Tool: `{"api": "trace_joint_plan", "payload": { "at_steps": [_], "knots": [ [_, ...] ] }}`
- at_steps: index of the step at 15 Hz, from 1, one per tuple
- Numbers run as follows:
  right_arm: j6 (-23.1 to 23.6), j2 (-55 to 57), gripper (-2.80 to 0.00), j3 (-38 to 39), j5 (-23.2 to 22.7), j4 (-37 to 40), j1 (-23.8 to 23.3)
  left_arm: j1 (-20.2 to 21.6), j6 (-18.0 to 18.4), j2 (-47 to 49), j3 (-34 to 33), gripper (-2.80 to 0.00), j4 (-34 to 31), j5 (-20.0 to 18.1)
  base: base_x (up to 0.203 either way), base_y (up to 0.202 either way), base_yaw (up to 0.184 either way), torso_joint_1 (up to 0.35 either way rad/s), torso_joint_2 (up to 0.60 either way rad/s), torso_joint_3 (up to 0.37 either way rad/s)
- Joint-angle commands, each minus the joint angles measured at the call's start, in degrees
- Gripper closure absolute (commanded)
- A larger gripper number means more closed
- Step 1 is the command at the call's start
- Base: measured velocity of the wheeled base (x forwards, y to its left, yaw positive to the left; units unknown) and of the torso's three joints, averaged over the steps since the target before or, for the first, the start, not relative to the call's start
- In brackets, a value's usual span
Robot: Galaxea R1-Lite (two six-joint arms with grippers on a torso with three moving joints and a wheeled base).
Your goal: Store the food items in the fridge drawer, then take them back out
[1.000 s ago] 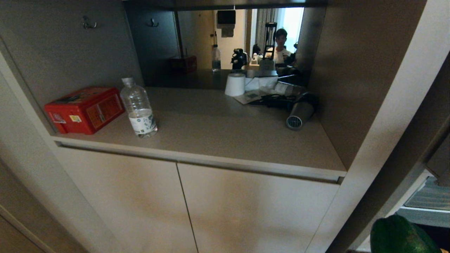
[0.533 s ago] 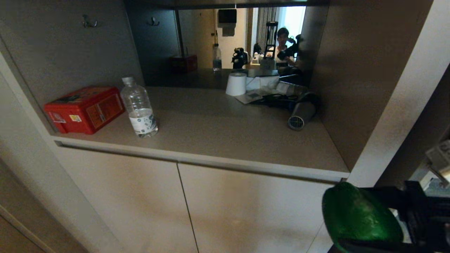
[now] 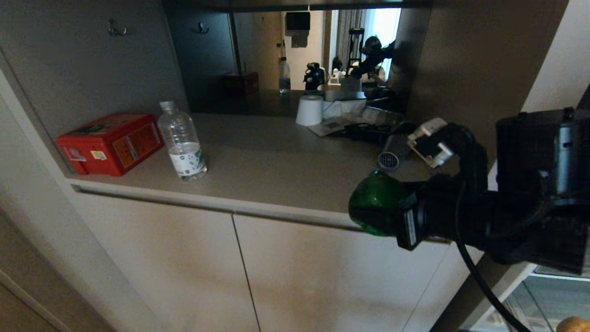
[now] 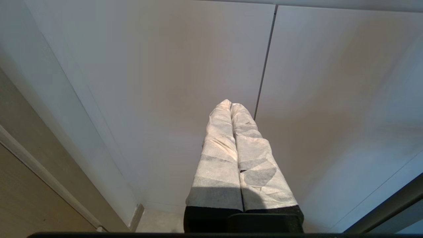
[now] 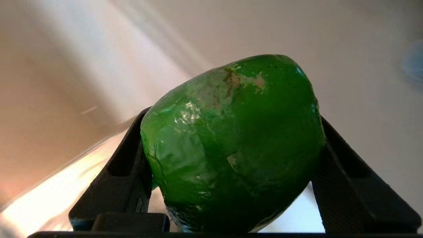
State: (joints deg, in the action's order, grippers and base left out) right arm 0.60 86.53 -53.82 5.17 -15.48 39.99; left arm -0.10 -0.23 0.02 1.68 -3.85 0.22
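Since the earlier frame the right hand (image 3: 368, 207) has risen from the lower right corner of the head view, carrying the bell pepper (image 3: 375, 203) up to the front edge of the desk (image 3: 276, 175), near its right corner. The right wrist view shows the two black fingers (image 5: 129, 165) clamped on opposite flanks of the pepper, which fills the gap between them. The left hand (image 4: 231, 109) hangs parked in front of the beige cabinet doors (image 3: 184, 267), its padded fingers pressed together on nothing.

The step in hand appears to be the take-out phase: bring the pepper onto the desk.

- Carry the pepper inward past the front edge before you lower it, so it cannot roll off the lip.
- Aim for the bare middle of the desk. Keep well apart from the hair dryer (image 3: 392, 154) at the right rear and the water bottle (image 3: 182, 143) near the left front.
- Lower until the pepper rests on the surface, then part the fingers slowly; the glossy lobed skin may rock on release.
- The potato (image 3: 574, 324) shows at the lower right corner of the head view, by the fridge drawer (image 3: 548, 295); fetch it next.
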Motion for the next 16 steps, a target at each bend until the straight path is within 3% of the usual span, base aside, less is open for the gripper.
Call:
{"api": "trace_joint_plan", "payload": {
  "at_steps": [1,7,16],
  "knots": [
    [-0.25,4.63,0.00,-2.42,5.81,-0.17,-0.02,0.01,-0.04,-0.02,0.06,0.00,-0.01,0.04,0.000,0.000,0.000,0.000,0.00,0.000],
    [-2.48,18.68,0.00,-13.88,16.79,-4.21,-1.27,0.01,-0.04,-0.02,-0.01,0.00,-0.01,0.04,0.000,0.000,0.000,0.000,0.00,0.000],
    [-2.38,27.94,0.00,-22.92,17.50,-4.74,-7.34,0.01,-0.04,-0.02,-0.01,0.00,-0.01,0.04,0.000,0.000,0.000,0.000,0.00,0.000]
  ]
}}
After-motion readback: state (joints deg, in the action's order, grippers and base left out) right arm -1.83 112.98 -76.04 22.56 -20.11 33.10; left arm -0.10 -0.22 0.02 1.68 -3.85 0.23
